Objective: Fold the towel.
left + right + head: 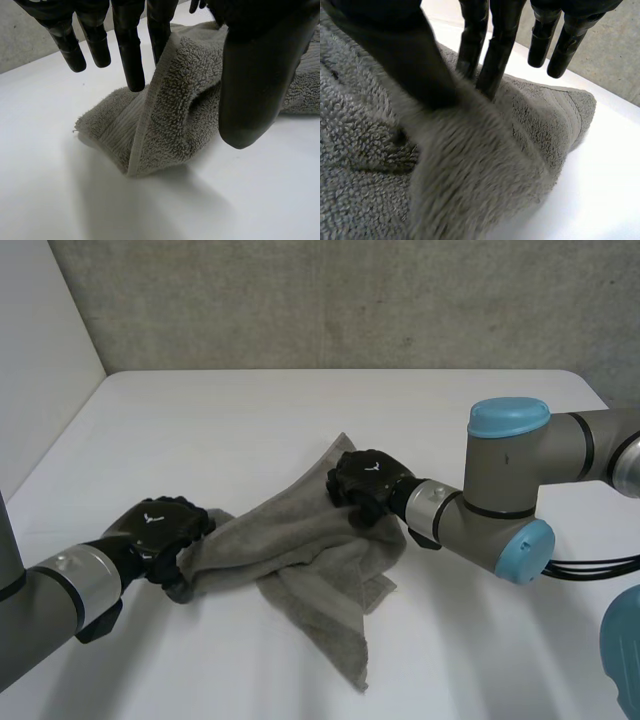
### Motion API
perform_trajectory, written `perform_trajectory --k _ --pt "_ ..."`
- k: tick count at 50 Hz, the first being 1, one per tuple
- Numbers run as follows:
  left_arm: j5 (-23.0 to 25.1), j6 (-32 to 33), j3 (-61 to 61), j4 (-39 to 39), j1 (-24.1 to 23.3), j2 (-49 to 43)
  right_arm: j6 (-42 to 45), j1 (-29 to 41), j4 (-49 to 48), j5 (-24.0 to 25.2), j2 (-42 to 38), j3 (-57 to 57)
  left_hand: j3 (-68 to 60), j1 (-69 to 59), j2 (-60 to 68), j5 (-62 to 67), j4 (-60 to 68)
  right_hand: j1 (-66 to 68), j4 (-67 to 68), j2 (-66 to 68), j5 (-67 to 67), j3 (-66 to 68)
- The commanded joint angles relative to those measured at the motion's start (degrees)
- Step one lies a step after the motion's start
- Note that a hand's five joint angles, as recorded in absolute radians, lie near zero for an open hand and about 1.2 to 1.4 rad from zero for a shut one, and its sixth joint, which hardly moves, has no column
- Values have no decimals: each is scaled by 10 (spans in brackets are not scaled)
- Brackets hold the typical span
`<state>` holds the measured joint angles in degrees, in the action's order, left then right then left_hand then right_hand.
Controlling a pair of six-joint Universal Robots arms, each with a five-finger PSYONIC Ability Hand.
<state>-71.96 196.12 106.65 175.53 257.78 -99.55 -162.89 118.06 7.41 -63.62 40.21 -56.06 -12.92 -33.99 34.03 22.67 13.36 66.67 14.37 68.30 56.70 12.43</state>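
— head view?
— grey terry towel (300, 545) mid-frame, strung between left hand (155, 530) lower left and right hand (365, 480) right of centre.
— left wrist?
— fingers (127, 55) and thumb stand open around a corner.
— right wrist?
— thumb and fingers (492, 65) clamp bunched towel.

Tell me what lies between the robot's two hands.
In the head view the grey towel lies there, rumpled, running from the left hand to the right hand. The right hand pinches one end of it; the left stands open around the other.
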Motion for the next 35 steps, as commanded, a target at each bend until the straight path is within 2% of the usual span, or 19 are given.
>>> perform_trajectory --k 1,6,8,11,13,19,25,27,33,34,35 --pt "-1 -1 -5 5 -1 1 9 0 -5 -4 23 -31 29 58 -58 -44 -34 133 -44 117 133 -24" --pt "-2 -1 -9 5 -3 0 35 -24 -8 -6 75 -77 29 65 -65 -51 -34 133 -44 117 133 -24" --pt "-2 -2 -13 6 -6 0 41 -71 -29 -7 135 -130 29 66 -67 -53 -34 133 -44 117 133 -24" --pt "-3 -2 -22 6 -20 -2 38 -92 -48 -11 174 -163 29 71 -72 -58 -34 133 -44 117 133 -24" --pt "-4 -2 -26 10 -31 -3 41 -130 -88 -11 247 -239 29 81 -82 -68 -34 133 -44 117 133 -24" --pt "-4 -3 -27 15 -43 -7 54 -194 -101 16 345 -372 29 105 -105 -92 -34 133 -44 117 133 -24" --pt "-5 -3 -27 21 -58 -16 107 -233 -79 57 369 -445 29 115 -115 -102 -34 133 -44 117 133 -24" --pt "-5 -3 -27 22 -60 -18 159 -251 -41 75 370 -473 29 122 -122 -109 -34 133 -44 117 133 -24" --pt "-5 -3 -27 25 -61 -20 238 -257 40 78 370 -476 29 122 -122 -109 -34 133 -44 117 133 -24" --pt "-5 -3 -27 25 -64 -21 265 -259 65 77 370 -470 29 122 -122 -109 -34 -109 -44 -126 -110 -24" --pt "-5 -3 -29 26 -67 -21 289 -261 86 75 371 -461 29 122 -122 -109 -34 -415 -44 -431 -415 -24"
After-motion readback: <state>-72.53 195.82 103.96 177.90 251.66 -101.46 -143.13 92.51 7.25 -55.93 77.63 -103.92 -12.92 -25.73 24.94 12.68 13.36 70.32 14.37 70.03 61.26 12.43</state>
